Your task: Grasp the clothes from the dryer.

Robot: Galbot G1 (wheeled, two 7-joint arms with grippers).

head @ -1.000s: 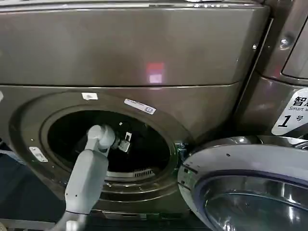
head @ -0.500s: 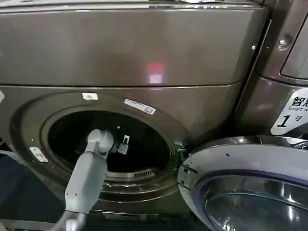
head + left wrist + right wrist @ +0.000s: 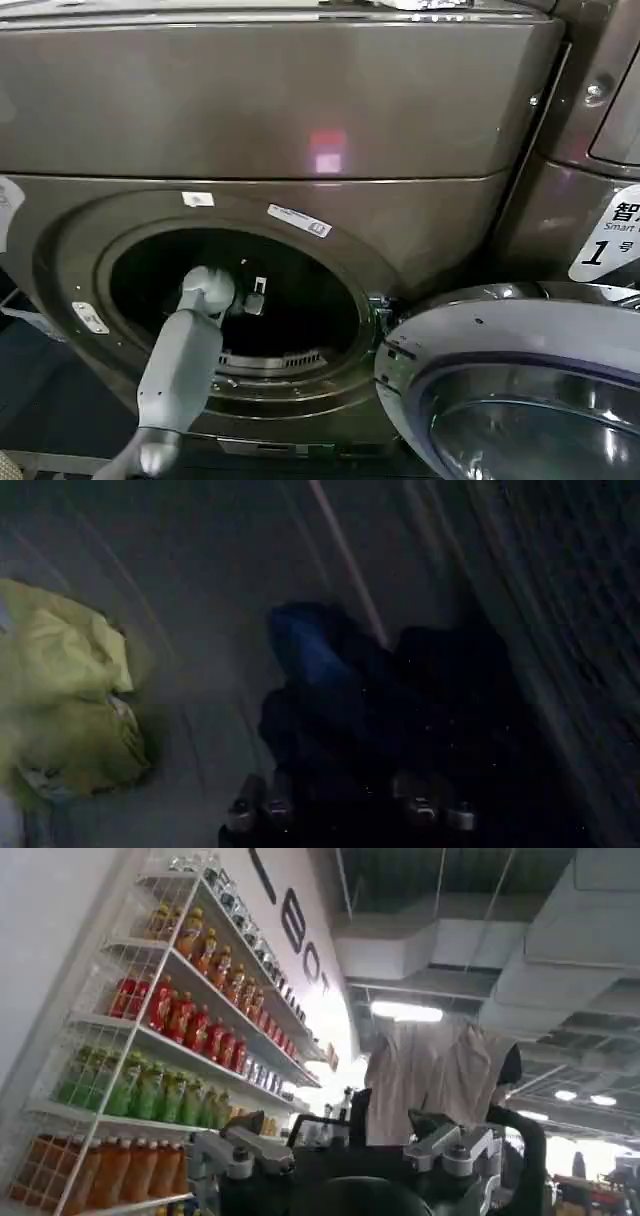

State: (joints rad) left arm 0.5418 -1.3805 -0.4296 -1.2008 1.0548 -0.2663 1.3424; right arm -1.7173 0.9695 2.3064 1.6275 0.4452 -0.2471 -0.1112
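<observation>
- Left arm reaches through the dryer [image 3: 300, 120] porthole; left end effector [image 3: 250, 297] is inside the dark drum.
- Dryer door [image 3: 520, 390] hangs open, off to the right of the porthole.
- Left wrist view: clothes [image 3: 65, 710], yellow-green and crumpled, lie on the drum wall, apart from the left end effector [image 3: 350, 770].
- Left end effector is dark and blurred; can't tell how far open it is, or whether it holds anything.
- Right end effector [image 3: 350, 1148] is away from the dryer, facing bottle shelves [image 3: 170, 1038]; fingers spread, holding nothing.

grey left arm [image 3: 180, 375] (rounded joint), black grippers
</observation>
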